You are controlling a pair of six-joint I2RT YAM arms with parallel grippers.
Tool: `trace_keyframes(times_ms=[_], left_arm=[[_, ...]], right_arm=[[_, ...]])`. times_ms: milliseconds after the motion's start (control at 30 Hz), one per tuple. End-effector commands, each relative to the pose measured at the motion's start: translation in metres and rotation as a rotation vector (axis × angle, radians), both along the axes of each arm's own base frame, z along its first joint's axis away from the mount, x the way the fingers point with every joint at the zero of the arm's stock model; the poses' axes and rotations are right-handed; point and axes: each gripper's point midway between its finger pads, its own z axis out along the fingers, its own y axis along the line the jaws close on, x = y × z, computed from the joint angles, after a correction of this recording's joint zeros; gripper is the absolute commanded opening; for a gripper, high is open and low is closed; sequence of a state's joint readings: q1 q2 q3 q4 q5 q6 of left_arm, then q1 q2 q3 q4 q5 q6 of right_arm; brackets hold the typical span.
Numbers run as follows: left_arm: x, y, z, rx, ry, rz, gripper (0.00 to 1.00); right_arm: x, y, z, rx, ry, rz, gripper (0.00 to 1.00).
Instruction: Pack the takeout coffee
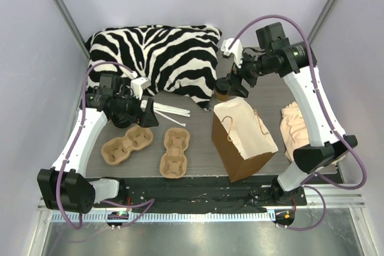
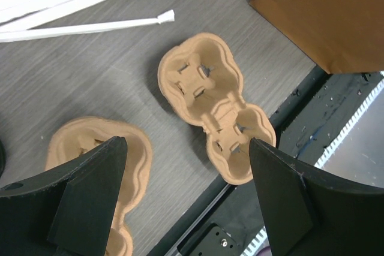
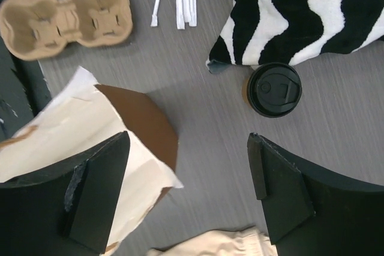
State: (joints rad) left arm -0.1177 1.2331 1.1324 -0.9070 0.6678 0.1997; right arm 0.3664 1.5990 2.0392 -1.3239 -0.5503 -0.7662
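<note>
Top view: small brown kraft paper cup with black lid, centre-right, just beside zebra-striped pillow, partly hidden by my right gripper. Left wrist: my left gripper spread, empty, over tan pulp cup carrier. Right wrist: right gripper spread, empty; cup upper right.

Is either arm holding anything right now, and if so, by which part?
Nothing is held. The left gripper is open above a cup carrier; the right gripper is open too, apart from the takeout coffee.
</note>
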Motion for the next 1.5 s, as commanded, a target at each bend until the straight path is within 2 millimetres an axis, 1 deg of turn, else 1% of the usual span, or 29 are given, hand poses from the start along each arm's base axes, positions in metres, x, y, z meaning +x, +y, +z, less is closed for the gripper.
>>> trace_keyframes(times_ms=[0, 100, 167, 267, 300, 333, 367, 400, 533, 633, 700, 767, 800, 867, 900, 967, 1000, 1067, 1133, 1167, 1233, 1267, 1333, 1367, 1433, 1467], left_arm=[[-0.013, -0.005, -0.003, -0.017, 0.025, -0.058, 0.87], [-0.012, -0.004, -0.007, -0.009, 0.035, -0.052, 0.88], [-0.011, -0.002, -0.012, 0.003, 0.05, -0.042, 0.88], [-0.009, 0.0, -0.017, 0.016, 0.068, -0.033, 0.88], [-0.009, 0.001, -0.018, 0.018, 0.065, -0.032, 0.88], [-0.007, 0.001, -0.019, 0.024, 0.064, -0.03, 0.88], [-0.005, 0.002, -0.019, 0.033, 0.057, -0.028, 0.89], [0.0, 0.008, -0.02, 0.067, 0.045, 0.001, 0.9], [0.015, 0.018, -0.018, 0.121, 0.013, 0.057, 0.96], [0.019, 0.019, -0.018, 0.13, 0.002, 0.07, 1.0], [0.019, 0.019, -0.013, 0.12, -0.023, 0.071, 1.0], [0.022, 0.017, -0.011, 0.113, -0.066, 0.064, 1.0], [0.021, 0.017, -0.01, 0.112, -0.086, 0.057, 1.0], [0.02, 0.019, -0.009, 0.13, -0.112, 0.017, 1.0], [0.018, 0.019, -0.009, 0.137, -0.106, 0.006, 1.0], [0.015, 0.016, -0.007, 0.134, -0.116, -0.062, 1.0], [0.013, 0.015, -0.006, 0.129, -0.1, -0.08, 1.0], [0.013, 0.012, -0.004, 0.113, -0.104, -0.096, 1.0], [0.012, 0.007, -0.001, 0.092, -0.115, -0.128, 1.0], [0.01, 0.003, 0.002, 0.073, -0.124, -0.148, 1.0], [0.011, 0.0, 0.002, 0.062, -0.147, -0.159, 1.0], [0.01, -0.003, 0.0, 0.06, -0.156, -0.173, 1.0], [0.01, -0.006, -0.006, 0.076, -0.186, -0.199, 0.98], [0.008, -0.012, -0.009, 0.086, -0.195, -0.227, 0.97], [0.01, -0.016, -0.016, 0.124, -0.223, -0.262, 0.94], [0.009, -0.021, -0.021, 0.133, -0.221, -0.287, 0.94]], right_arm=[[-0.024, -0.002, 0.004, -0.065, -0.041, 0.149, 0.85], [-0.025, -0.001, -0.013, -0.119, -0.023, 0.188, 0.82], [-0.025, 0.0, -0.017, -0.13, -0.02, 0.203, 0.82], [-0.031, 0.003, -0.023, -0.144, -0.001, 0.241, 0.82], [-0.033, 0.001, -0.03, -0.162, 0.013, 0.252, 0.81], [-0.035, 0.001, -0.031, -0.169, 0.008, 0.264, 0.81], [-0.035, 0.0, -0.035, -0.178, 0.008, 0.268, 0.81], [-0.035, -0.002, -0.042, -0.192, 0.013, 0.266, 0.81], [-0.041, -0.005, -0.05, -0.219, 0.025, 0.298, 0.81], [-0.045, -0.006, -0.055, -0.234, 0.039, 0.307, 0.8], [-0.047, -0.008, -0.062, -0.249, 0.05, 0.313, 0.76], [-0.048, -0.009, -0.065, -0.257, 0.058, 0.314, 0.65], [-0.05, -0.01, -0.069, -0.263, 0.075, 0.318, 0.56], [-0.051, -0.01, -0.071, -0.264, 0.084, 0.315, 0.47], [-0.052, -0.011, -0.073, -0.266, 0.089, 0.317, 0.38], [-0.055, -0.01, -0.074, -0.263, 0.104, 0.31, 0.26], [-0.057, -0.009, -0.074, -0.259, 0.111, 0.306, 0.15], [-0.06, -0.007, -0.074, -0.243, 0.13, 0.296, 0.03], [-0.062, -0.005, -0.072, -0.225, 0.162, 0.257, 0.01], [-0.057, -0.003, -0.065, -0.213, 0.153, 0.228, 0.01], [-0.053, 0.0, -0.06, -0.192, 0.195, 0.146, 0.01], [-0.048, 0.003, -0.048, -0.172, 0.175, 0.119, 0.01], [-0.043, 0.004, -0.041, -0.149, 0.205, 0.014, 0.01], [-0.041, 0.004, -0.035, -0.139, 0.202, -0.014, 0.01], [-0.041, 0.002, -0.035, -0.144, 0.233, -0.065, 0.01], [-0.045, 0.0, -0.038, -0.152, 0.25, -0.079, 0.01]])
